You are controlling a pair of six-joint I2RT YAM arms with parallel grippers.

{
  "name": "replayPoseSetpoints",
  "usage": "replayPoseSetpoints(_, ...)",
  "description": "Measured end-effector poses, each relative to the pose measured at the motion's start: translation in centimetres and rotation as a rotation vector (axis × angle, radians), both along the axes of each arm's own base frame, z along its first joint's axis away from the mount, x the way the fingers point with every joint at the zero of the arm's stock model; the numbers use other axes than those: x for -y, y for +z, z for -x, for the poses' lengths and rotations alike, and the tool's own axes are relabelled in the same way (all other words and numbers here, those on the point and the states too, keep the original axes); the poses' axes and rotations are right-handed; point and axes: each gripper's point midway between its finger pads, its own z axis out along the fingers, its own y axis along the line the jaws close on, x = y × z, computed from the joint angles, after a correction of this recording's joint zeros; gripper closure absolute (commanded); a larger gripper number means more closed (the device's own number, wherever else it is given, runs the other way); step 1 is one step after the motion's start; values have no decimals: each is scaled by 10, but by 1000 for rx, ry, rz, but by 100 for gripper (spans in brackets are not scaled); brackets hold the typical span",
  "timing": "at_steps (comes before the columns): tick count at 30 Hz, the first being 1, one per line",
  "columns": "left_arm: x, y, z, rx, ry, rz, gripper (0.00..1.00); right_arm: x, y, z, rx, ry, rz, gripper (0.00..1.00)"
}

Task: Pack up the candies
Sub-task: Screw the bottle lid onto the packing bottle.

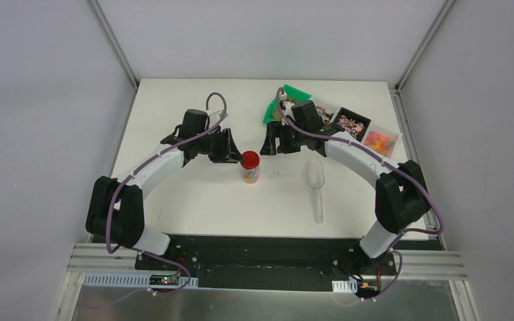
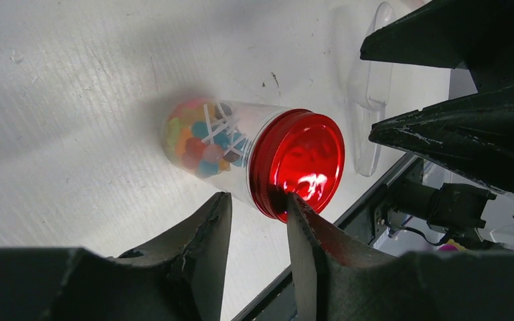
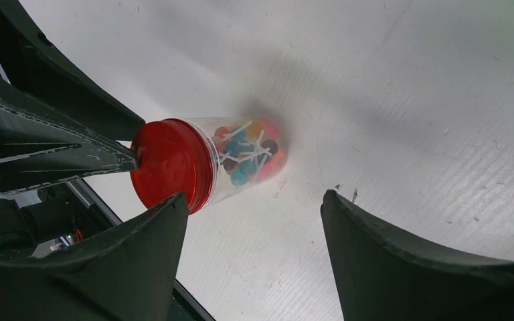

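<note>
The left pincer (image 2: 258, 202) is narrowly spread and empty, touching the rim of the red lid (image 2: 306, 160) on a clear jar (image 2: 249, 124) holding the candies (image 2: 197, 144). The right pincer (image 3: 254, 197) gapes wide, the jar standing just ahead of it on the surface (image 3: 408, 100).

both arms wear white link shells between chunky black joints: the left arm (image 1: 157, 166), the right arm (image 1: 351, 150). a purple cable (image 1: 110, 221) runs along each. matte black fingers (image 2: 197, 247), edges scuffed.

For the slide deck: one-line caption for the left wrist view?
Left tool, jaws apart, beside the red lid of a clear jar of multicoloured candies; clear scoop behind.
</note>
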Motion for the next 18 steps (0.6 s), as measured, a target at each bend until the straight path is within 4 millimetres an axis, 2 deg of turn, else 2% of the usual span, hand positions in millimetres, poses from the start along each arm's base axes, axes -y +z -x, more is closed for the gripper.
replayPoseSetpoints(3,0,-1,0,2,-1,1,53,-1,1,-1,5,1,-3,25)
replayPoseSetpoints(7,0,-3,1,-2,-1,-1,47,-4,1,-3,10,5,-6,25)
replayPoseSetpoints(13,0,-3,1,-4,-1,-1,51,-14,0,-3,11,22,-7,25)
replayPoseSetpoints(18,0,-4,2,-7,3,3,56,-22,-10,1,-10,42,7,25)
